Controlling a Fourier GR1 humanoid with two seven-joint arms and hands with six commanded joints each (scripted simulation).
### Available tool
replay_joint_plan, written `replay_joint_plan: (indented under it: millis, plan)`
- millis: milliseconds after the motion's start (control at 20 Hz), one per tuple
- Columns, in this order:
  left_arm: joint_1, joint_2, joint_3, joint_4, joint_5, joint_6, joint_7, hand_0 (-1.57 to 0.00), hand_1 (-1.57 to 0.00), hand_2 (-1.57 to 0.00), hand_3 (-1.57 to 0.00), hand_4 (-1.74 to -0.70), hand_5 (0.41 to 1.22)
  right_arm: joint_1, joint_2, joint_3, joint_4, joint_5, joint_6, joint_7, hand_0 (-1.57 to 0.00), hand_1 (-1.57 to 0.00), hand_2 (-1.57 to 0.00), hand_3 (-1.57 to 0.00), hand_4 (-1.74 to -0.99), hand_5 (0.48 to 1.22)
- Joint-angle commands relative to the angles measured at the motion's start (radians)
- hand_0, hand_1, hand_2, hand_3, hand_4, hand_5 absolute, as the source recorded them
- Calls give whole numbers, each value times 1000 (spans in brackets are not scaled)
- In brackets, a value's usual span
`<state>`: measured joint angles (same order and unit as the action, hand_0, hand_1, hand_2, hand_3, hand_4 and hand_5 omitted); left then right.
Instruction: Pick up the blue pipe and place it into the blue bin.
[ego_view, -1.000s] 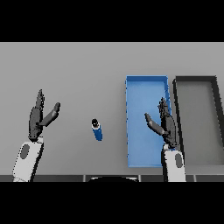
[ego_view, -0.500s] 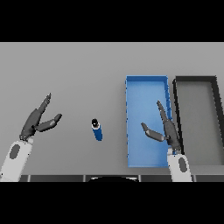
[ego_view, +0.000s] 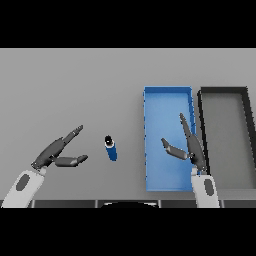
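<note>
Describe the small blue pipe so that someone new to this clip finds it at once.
Start from the large blue rectangular bin right of centre on the grey table. Look left of it, across bare table, toward the open left hand: the short blue pipe with a dark end lies between them. It is the only small loose object, touched by neither hand.

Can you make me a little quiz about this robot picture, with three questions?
1. True or false: the blue pipe is already inside the blue bin.
2. Which robot hand is over the blue bin? A) left robot hand B) right robot hand
3. Fill in: the tray right of the blue bin is ____.

Key: 1 false; 2 B; 3 black.
</note>
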<state>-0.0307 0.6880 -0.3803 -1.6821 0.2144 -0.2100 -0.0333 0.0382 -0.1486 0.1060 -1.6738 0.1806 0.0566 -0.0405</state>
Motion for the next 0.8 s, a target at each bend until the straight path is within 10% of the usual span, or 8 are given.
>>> replay_joint_plan:
  millis: [0,750]
  plan:
    - [5,1,-14,-19,3,-8,21,1,1,1,1,-1031,496,11,2,5,-11,1,1,-13,1,1,1,1,-1229,576]
    - [-104,-270,-165,140,-137,26,11,1,1,1,1,-1126,491,38,13,8,-20,-11,11,-8,1,1,1,1,-1207,551]
